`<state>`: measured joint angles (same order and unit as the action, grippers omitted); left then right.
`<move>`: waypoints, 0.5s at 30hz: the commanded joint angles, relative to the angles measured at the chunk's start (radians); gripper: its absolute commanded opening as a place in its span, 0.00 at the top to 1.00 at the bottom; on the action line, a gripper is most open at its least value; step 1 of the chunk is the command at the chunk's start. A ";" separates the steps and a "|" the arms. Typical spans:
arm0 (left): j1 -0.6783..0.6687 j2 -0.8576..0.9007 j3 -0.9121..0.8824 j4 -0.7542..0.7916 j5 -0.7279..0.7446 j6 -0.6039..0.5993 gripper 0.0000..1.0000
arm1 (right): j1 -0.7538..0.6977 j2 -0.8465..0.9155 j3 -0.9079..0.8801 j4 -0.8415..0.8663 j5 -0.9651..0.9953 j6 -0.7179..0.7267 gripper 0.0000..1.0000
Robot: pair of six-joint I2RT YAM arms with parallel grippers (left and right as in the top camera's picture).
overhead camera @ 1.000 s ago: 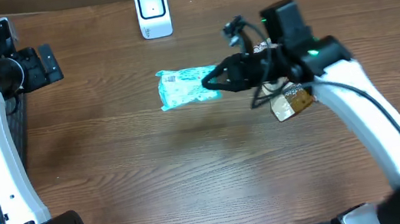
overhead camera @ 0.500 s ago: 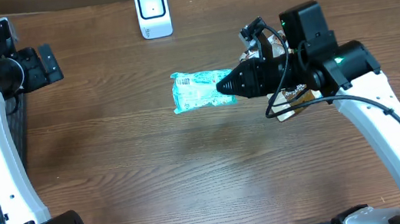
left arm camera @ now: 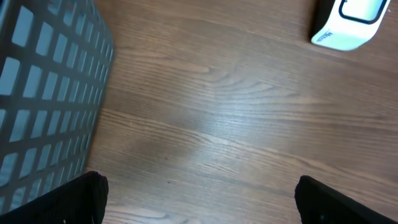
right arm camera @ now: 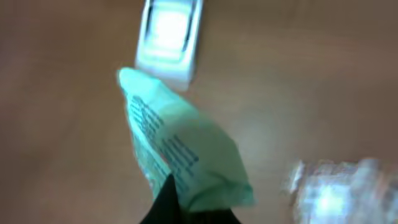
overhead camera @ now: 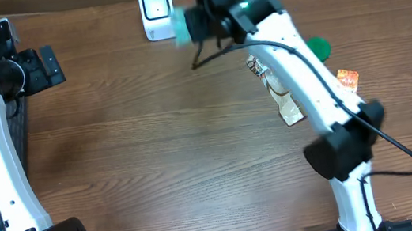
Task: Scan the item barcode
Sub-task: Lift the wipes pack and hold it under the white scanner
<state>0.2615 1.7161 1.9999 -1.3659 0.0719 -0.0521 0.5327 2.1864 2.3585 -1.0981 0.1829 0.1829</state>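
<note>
The right tool [right arm camera: 171,198] was clamped on the lower end of a teal packet [right arm camera: 181,152], its fingers pressed together on the wrapper. The packet appeared lifted off the table [overhead camera: 156,162]. It was at the far edge, just beside the white scanner [overhead camera: 156,12], on the scanner's right as seen from overhead. The right wrist view was blurred. Dark printed lines ran along the packet's face, too smeared to read, and the packet's top end overlapped the scanner's lower edge. The left tool [left arm camera: 199,196] hung at the far left with its fingers set wide apart, holding nothing, over bare wood next to a dark mesh basket [left arm camera: 43,93]. On the right half of the table, well apart from the scanner, lay a brown-and-white packet [overhead camera: 279,94], a green object [overhead camera: 319,47] and an orange packet [overhead camera: 347,79]
</note>
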 commanded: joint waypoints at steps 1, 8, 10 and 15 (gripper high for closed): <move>-0.007 -0.003 0.011 0.002 0.006 -0.007 0.00 | 0.014 0.099 0.034 0.234 0.368 -0.187 0.96; -0.007 -0.003 0.011 0.002 0.006 -0.007 0.00 | 0.016 0.214 0.034 0.579 0.365 -0.575 0.96; -0.007 -0.003 0.011 0.002 0.006 -0.007 0.00 | 0.019 0.245 0.034 0.671 0.365 -0.674 0.96; -0.007 -0.003 0.011 0.002 0.006 -0.007 0.00 | 0.040 0.335 0.034 0.877 0.366 -1.103 0.96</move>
<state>0.2615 1.7176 1.9999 -1.3655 0.0719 -0.0521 0.5507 2.4756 2.3623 -0.2718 0.5285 -0.5636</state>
